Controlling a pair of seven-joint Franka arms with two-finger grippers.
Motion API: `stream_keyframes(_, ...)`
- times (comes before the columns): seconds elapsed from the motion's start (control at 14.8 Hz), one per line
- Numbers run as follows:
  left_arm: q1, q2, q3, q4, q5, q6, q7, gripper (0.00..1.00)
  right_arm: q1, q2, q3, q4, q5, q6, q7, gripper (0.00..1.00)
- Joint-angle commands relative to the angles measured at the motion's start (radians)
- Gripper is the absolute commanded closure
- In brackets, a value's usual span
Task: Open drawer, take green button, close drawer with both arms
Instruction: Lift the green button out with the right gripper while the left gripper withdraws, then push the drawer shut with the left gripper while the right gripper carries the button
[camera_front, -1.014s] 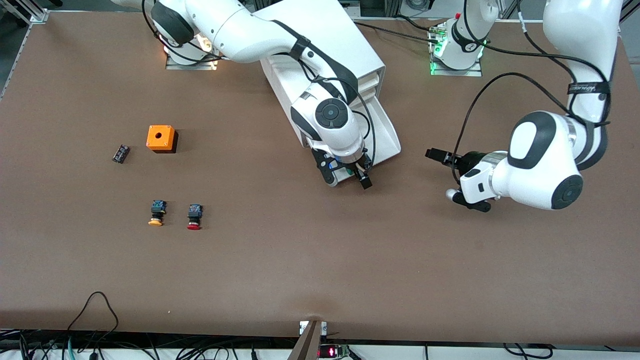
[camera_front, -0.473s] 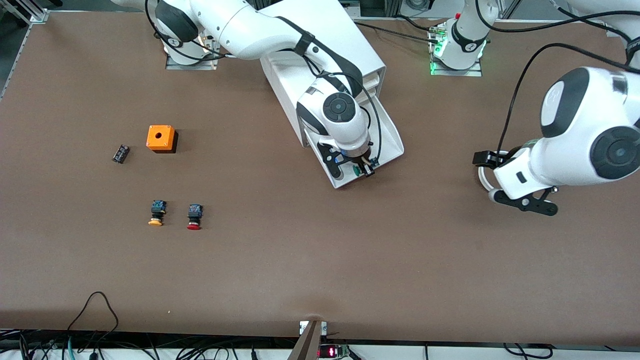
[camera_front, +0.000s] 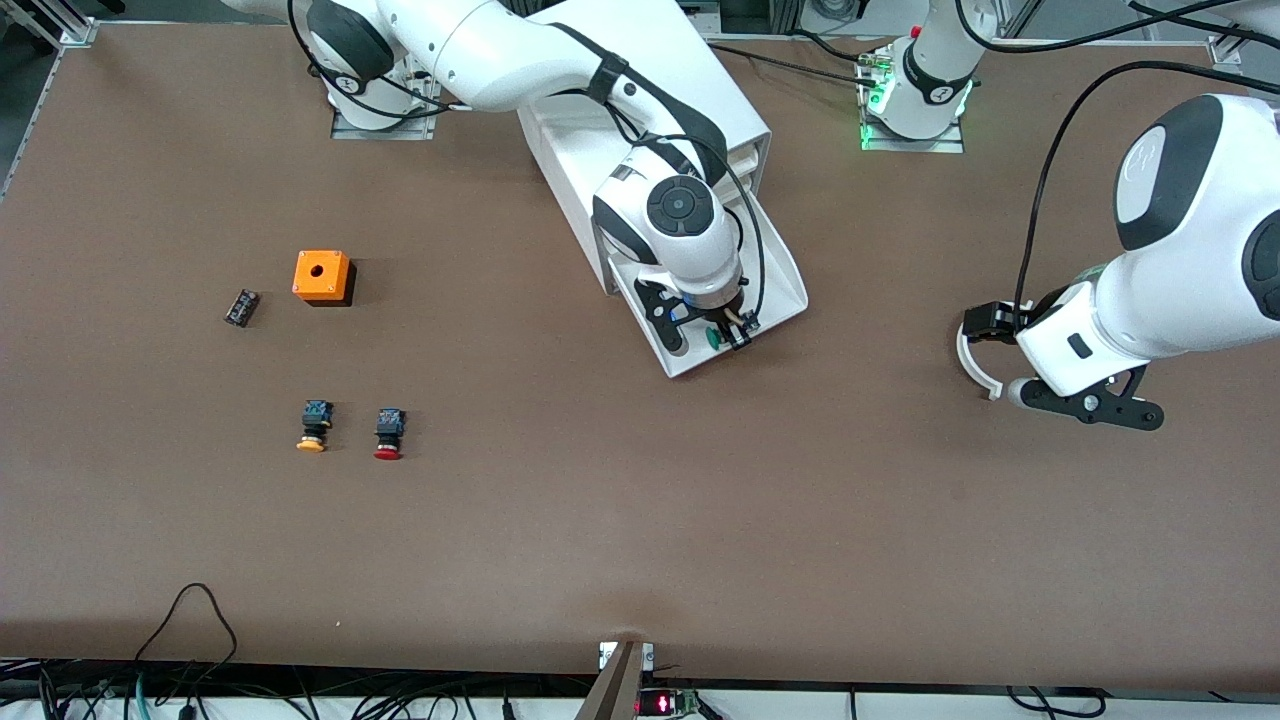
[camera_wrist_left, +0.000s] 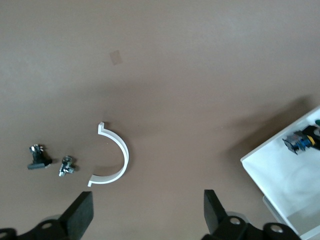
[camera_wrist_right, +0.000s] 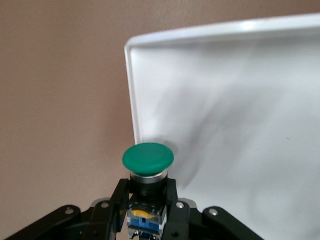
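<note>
Nearest the front camera, two loose push buttons are lying side by side toward the right arm's end: a yellow-capped button (camera_front: 312, 426) and a red-capped button (camera_front: 388, 434). Farther back are sitting one orange box (camera_front: 322, 276) and one small dark part (camera_front: 241, 307), too small to identify. The right gripper (camera_front: 718, 334) is pinching the green button (camera_wrist_right: 148, 161) over the one open drawer (camera_front: 775, 270), its arm hiding most of the tray. The left gripper (camera_wrist_left: 147, 220) is hanging spread over a white curved piece (camera_wrist_left: 113, 155) and two small fasteners (camera_wrist_left: 51, 162), near the left arm's end.
</note>
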Motion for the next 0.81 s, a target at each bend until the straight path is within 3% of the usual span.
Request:
stream_keyframes(0.0, -0.040, -0.007, -0.003, 0.025, 0.030, -0.006, -0.161, 0.11, -0.020, -0.053, -0.007, 0.004, -0.017, -0.051, -0.022, 1.00)
stream_keyframes(0.27, -0.074, -0.023, -0.002, -0.050, 0.035, 0.173, -0.425, 0.14, -0.093, -0.106, -0.002, 0.004, -0.019, -0.155, -0.263, 1.00)
stream_keyframes(0.41, -0.071, -0.058, -0.015, -0.177, 0.033, 0.346, -0.518, 0.15, -0.141, -0.134, -0.002, 0.004, -0.019, -0.248, -0.439, 1.00)
stream_keyframes(0.61, -0.072, -0.144, -0.038, -0.462, 0.033, 0.607, -0.676, 0.14, -0.216, -0.185, -0.005, -0.010, -0.021, -0.415, -0.712, 1.00)
stream_keyframes(0.74, -0.072, -0.153, -0.081, -0.561, 0.033, 0.703, -0.869, 0.14, -0.248, -0.209, -0.022, -0.037, -0.021, -0.465, -0.901, 1.00)
